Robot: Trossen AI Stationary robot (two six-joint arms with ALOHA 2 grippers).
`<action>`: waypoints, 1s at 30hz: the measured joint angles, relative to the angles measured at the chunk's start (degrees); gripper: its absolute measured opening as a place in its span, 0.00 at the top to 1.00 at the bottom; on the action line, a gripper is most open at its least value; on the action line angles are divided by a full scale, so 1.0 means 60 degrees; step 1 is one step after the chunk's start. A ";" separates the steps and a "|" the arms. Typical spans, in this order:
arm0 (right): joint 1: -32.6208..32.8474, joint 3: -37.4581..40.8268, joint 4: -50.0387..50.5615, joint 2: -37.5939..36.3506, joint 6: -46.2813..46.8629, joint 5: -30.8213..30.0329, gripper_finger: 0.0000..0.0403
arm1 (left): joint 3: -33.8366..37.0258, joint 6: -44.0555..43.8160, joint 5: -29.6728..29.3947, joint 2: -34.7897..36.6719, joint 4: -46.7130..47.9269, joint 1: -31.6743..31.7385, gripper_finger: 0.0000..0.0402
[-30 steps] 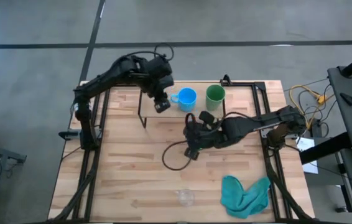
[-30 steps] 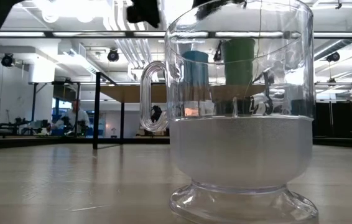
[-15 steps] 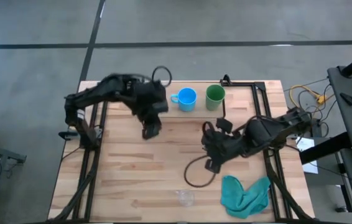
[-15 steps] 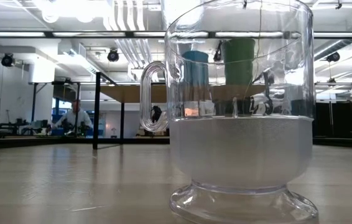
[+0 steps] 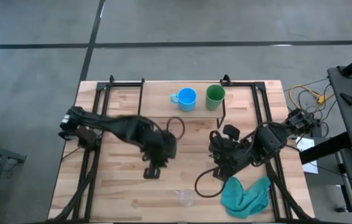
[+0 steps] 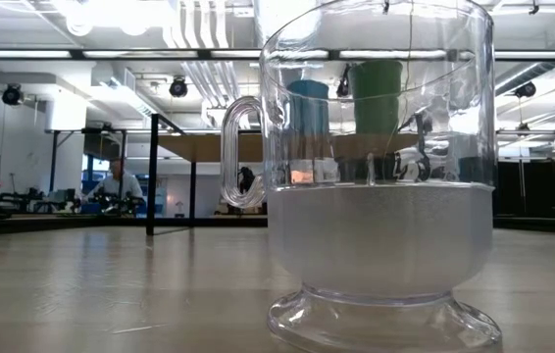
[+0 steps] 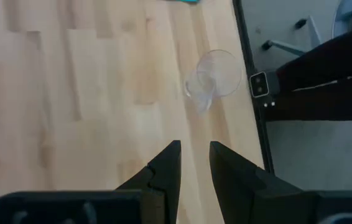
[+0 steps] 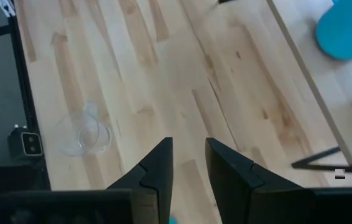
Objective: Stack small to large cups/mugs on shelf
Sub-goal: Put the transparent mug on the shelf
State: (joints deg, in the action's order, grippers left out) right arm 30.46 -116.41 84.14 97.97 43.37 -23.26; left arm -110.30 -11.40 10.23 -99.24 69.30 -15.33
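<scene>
wooden table (image 5: 120, 186), left claw (image 7: 193, 163) high over it — empty, slightly parted, right claw (image 8: 187, 160) likewise

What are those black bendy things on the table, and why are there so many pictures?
Those are two robot arms, each ending in a two-finger gripper. One camera looks down from above, one sits low on the table, and one rides on each arm's wrist. From above, the left gripper and the right gripper hover over the middle of the wooden table. Both are slightly open and hold nothing. A blue mug and a green cup stand on the narrow shelf at the back. A small glass cup waits near the front edge, beside a teal cloth. It looks huge in the low picture only because it stands right by that camera.
</scene>
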 joint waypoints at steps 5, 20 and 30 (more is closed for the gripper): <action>0.0320 -0.0028 0.0493 0.0000 0.0358 -0.0030 0.78 | 0.1598 -0.0793 -0.0003 0.0007 -0.1163 -0.0448 0.82; 0.0949 -0.0017 0.0809 0.0000 0.1845 0.0693 0.78 | 0.5120 -0.1791 0.0126 0.0015 -0.6807 -0.1261 0.83; 0.1136 -0.0013 -0.0594 0.0055 0.1760 0.1234 0.78 | 0.6228 -0.1805 0.0113 0.0019 -0.8727 -0.1385 0.82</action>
State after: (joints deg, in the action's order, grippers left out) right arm 37.28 -116.49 80.58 98.30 53.93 -15.86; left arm -72.93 -22.23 10.91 -99.13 16.94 -23.64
